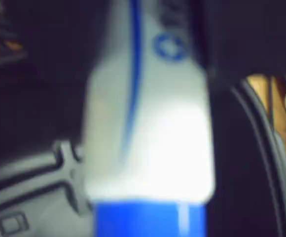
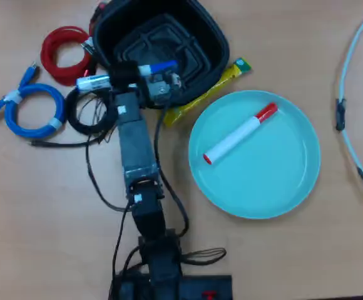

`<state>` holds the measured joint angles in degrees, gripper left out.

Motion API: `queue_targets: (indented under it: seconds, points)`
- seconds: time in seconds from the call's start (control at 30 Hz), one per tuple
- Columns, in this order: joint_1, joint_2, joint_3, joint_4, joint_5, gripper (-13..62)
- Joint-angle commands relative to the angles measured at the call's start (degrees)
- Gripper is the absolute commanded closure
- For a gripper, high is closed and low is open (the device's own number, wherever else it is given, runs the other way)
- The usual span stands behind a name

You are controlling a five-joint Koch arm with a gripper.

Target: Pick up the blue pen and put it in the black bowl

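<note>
I'm seeing a red-capped marker (image 2: 240,134) lying on the light-blue plate (image 2: 294,181), just right of the bowl (image 2: 209,37) at the table's (image 2: 37,206) far edge. A yellow packet (image 2: 214,89) is sticking out from under the bowl; red (image 2: 61,53), blue (image 2: 34,111) and black (image 2: 86,115) cable coils are sitting left. The arm is stretching away from the near edge, the gripper (image 2: 126,76) clamping the pen (image 2: 150,69) crosswise over the bowl's near-left rim.

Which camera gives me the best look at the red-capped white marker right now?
The overhead view. It shows the whole red-capped white marker lying diagonally on the round light-blue plate. The wrist view shows none of it; a blurred white-barrelled blue pen fills that frame.
</note>
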<state>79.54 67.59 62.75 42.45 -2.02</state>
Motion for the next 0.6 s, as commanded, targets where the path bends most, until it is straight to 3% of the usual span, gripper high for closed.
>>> queue_targets:
  seconds: [0.0,0.57]
  points:
    - [1.9,1.3,-36.1,-7.1,1.0,56.5]
    - [9.8,1.2,-35.6,-5.5,1.6,56.2]
